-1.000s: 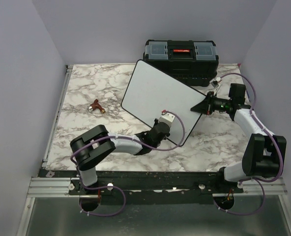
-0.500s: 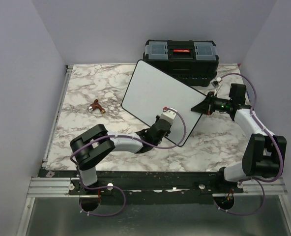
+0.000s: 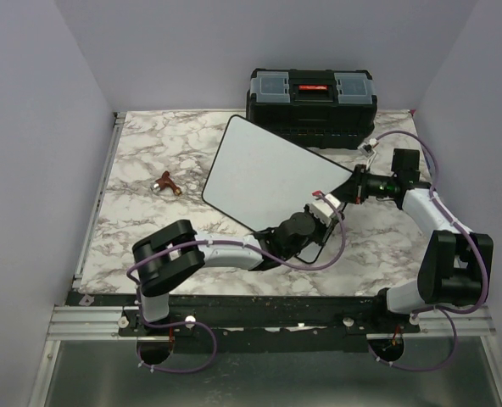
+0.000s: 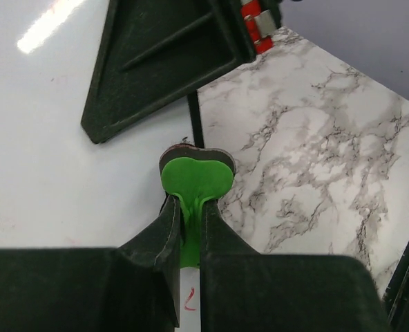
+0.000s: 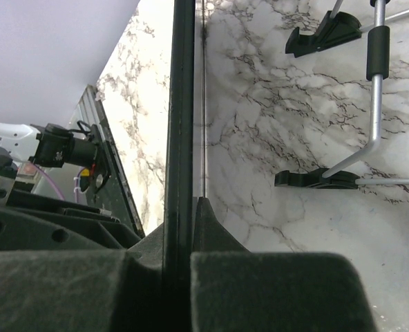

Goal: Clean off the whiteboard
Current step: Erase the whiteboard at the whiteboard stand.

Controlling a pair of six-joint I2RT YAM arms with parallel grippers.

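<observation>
The whiteboard (image 3: 264, 170) lies tilted at the table's middle, and its face looks white from above. My left gripper (image 3: 323, 206) is at its right edge, shut on a green heart-shaped eraser (image 4: 196, 176) that is pressed on the board (image 4: 52, 180) beside its black frame. A small red mark (image 4: 188, 299) shows between my left fingers (image 4: 168, 228). My right gripper (image 3: 354, 186) is shut on the board's right edge (image 5: 180, 104). One of its fingers (image 4: 156, 62) lies flat on the board's face.
A black toolbox (image 3: 312, 95) with a red latch stands at the back, just behind the board. A small brown and red object (image 3: 166, 182) lies on the marble table (image 3: 149, 148) at the left. The board's black feet and metal stand (image 5: 315, 178) show underneath it.
My left gripper has slid right and up across the board's face to its right edge with the eraser. The board has shifted slightly left, and the right gripper still clamps its edge.
</observation>
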